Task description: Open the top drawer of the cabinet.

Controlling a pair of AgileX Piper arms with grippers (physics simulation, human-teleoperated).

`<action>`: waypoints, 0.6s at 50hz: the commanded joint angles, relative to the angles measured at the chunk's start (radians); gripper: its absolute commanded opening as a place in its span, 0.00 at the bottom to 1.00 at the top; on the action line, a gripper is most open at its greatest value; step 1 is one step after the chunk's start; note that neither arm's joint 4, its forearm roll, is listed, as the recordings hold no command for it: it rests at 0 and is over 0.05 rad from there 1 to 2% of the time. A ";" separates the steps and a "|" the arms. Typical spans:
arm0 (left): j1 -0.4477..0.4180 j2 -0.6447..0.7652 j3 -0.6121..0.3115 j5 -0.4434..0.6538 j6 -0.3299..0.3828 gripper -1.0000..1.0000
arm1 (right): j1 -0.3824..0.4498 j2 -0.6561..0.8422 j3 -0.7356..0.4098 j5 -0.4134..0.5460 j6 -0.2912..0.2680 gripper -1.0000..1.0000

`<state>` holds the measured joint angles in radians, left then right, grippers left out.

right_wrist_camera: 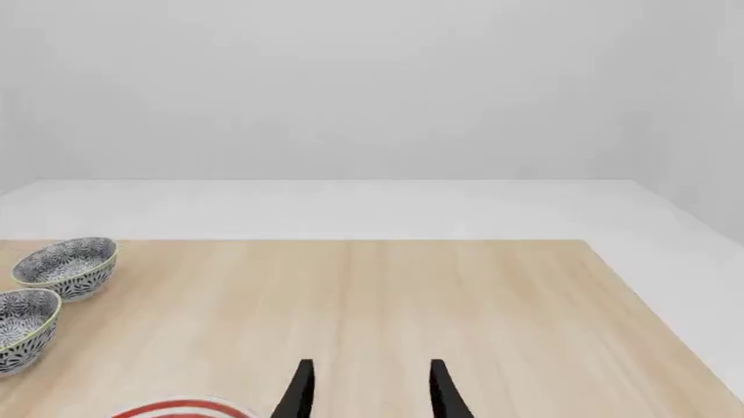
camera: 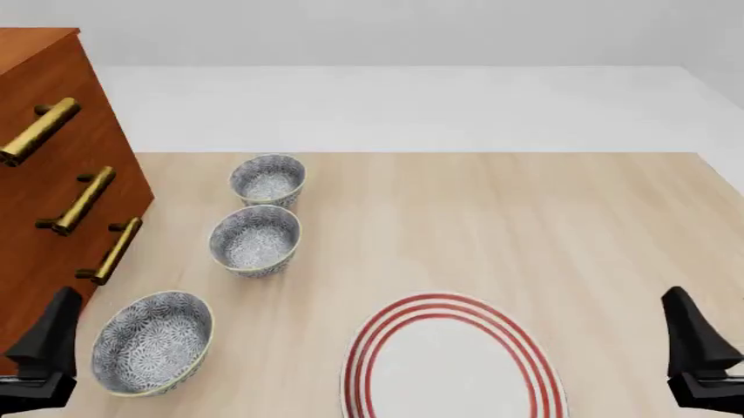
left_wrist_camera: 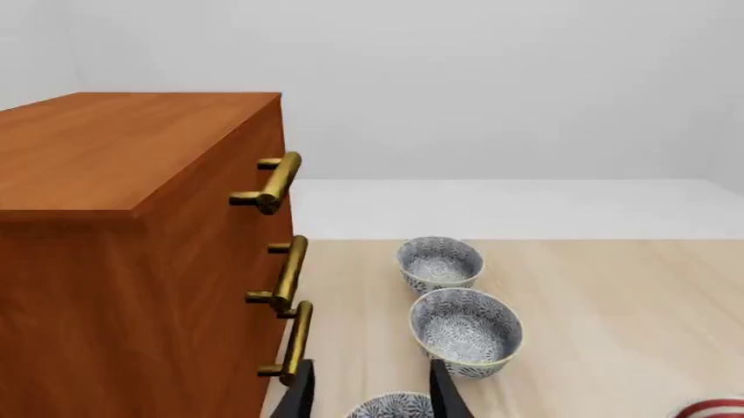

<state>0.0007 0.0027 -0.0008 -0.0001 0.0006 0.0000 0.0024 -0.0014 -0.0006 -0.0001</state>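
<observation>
the cabinet (camera: 52,187) stands at the far left of the counter (camera: 489,226) in the front view, its three drawer fronts facing right toward the bowls. the top drawer (left_wrist_camera: 215,187) sits flush with the two below it, closed, its brass bar handle (camera: 41,131) uppermost of the three. three blue-patterned bowls run in a line beside the cabinet: the far bowl (camera: 268,180), the middle bowl (camera: 254,240) just in front of it, and the near bowl (camera: 152,342) closest to the arms. a white plate with red rings (camera: 454,361) lies near the front edge, right of the near bowl. the left tool (left_wrist_camera: 372,392) hangs low by the cabinet's near corner, its fingers spread with nothing between them and touching nothing, the lowest handle close by. the right tool (right_wrist_camera: 368,389) is over bare counter well to the right, fingers likewise spread and empty.
</observation>
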 commanded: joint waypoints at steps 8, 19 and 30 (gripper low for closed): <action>0.005 0.012 -0.002 -0.003 0.006 1.00 | 0.000 0.005 -0.003 -0.001 0.000 1.00; 0.016 0.001 -0.004 0.002 0.015 1.00 | 0.000 0.005 -0.003 -0.001 0.000 1.00; 0.061 -0.001 -0.034 -0.029 0.127 1.00 | 0.000 0.005 -0.003 -0.001 0.000 1.00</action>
<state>0.0268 0.0042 -0.0141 -0.0105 0.0621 0.0001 0.0072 -0.0042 -0.0018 -0.0001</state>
